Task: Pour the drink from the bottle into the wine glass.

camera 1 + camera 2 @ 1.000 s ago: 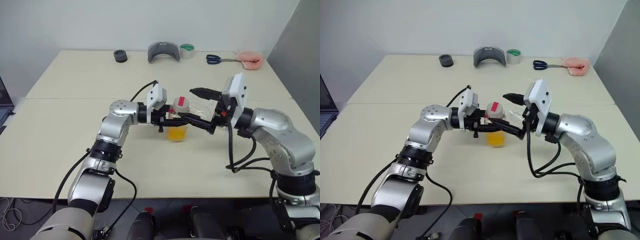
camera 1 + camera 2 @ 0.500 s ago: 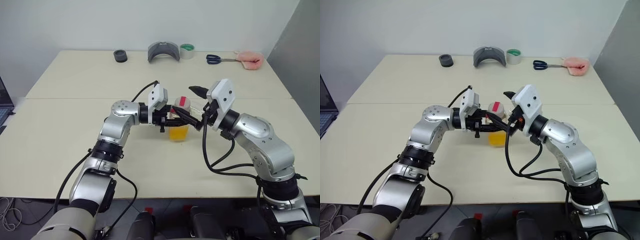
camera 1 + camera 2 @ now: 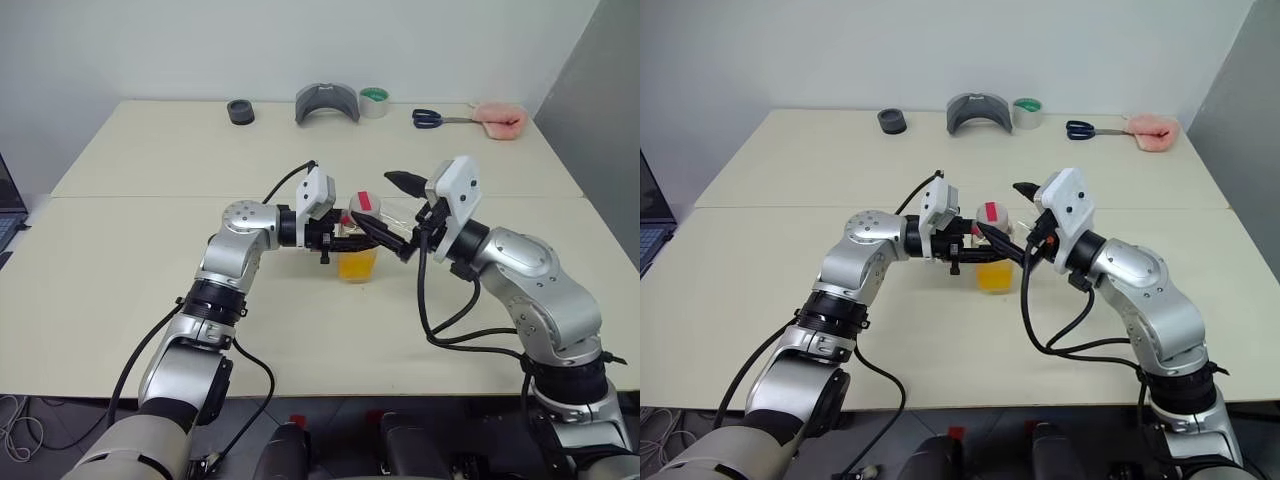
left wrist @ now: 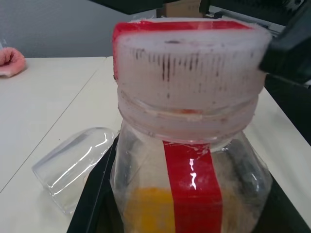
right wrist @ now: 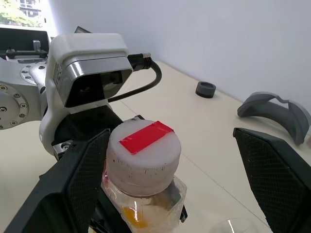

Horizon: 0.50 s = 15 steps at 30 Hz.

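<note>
Black fingers (image 5: 82, 179) of the right gripper (image 3: 397, 212) stand spread wide on either side of the bottle (image 3: 357, 240), one close beside its cap (image 5: 144, 148) and the other well out to the far side, neither seen pressing on it. From the opposite side, the left gripper (image 3: 335, 238) is clamped tight around the body of the bottle and holds it upright over the middle of the pale table (image 3: 150, 300). Small and clear, the bottle has a wide neck, a whitish ribbed cap with a red strip across its top, and a vertical red label strip running down its side. Its lower part holds the drink (image 3: 355, 265), an orange-yellow liquid. Whether the bottle's base rests on the table or hangs above it cannot be told. Lying on its side on the table just behind the bottle, toward the right arm, is the wine glass (image 4: 73, 165), clear and empty. Along the far edge of the table, well apart from both arms, sit a small black ring (image 3: 240, 111), a grey curved part (image 3: 327, 102), a roll of tape (image 3: 374, 101), blue-handled scissors (image 3: 432, 119) and a pink cloth (image 3: 499, 119).
</note>
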{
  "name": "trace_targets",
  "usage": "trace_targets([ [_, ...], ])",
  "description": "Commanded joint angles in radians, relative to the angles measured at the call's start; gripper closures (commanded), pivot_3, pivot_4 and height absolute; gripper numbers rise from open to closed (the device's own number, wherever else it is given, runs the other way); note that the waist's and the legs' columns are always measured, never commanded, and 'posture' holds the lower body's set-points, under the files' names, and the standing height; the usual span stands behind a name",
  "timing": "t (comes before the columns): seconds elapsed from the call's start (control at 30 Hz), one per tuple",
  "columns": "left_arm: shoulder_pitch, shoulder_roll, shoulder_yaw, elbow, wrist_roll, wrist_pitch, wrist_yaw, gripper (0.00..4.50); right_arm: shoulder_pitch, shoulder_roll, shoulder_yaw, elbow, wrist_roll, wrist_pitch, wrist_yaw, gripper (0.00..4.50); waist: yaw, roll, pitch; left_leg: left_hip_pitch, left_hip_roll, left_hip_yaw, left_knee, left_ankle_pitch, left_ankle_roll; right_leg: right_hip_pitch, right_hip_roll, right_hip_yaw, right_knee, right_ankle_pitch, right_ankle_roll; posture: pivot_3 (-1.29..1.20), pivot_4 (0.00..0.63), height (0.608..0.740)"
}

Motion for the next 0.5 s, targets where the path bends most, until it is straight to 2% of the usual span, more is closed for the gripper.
trace_targets([
  [0.03,-0.014,0.008,0.017,-0.021,-0.018,-0.018,-0.013,2.74,0.006,-0.021,-0.048,-0.031,-0.001,-0.006,-0.011,0.20,0.000,0.000,0.000,0.000,0.000,0.000,0.000,0.000,0.000,0.000,0.000,0.000,0.000,0.000,0.000,0.00,0.150,0.740],
  [0.33,-0.016,0.011,0.019,-0.011,-0.018,-0.022,-0.018,2.74,0.021,-0.053,-0.068,-0.044,0.011,-0.006,-0.001,0.20,0.000,0.000,0.000,0.000,0.000,0.000,0.000,0.000,0.000,0.000,0.000,0.000,0.000,0.000,0.000,0.00,0.150,0.740],
  [0.5,-0.016,0.012,0.020,-0.009,-0.018,-0.024,-0.017,2.74,0.018,-0.062,-0.088,-0.101,0.104,0.041,0.035,0.20,0.000,0.000,0.000,0.000,0.000,0.000,0.000,0.000,0.000,0.000,0.000,0.000,0.000,0.000,0.000,0.00,0.150,0.740],
])
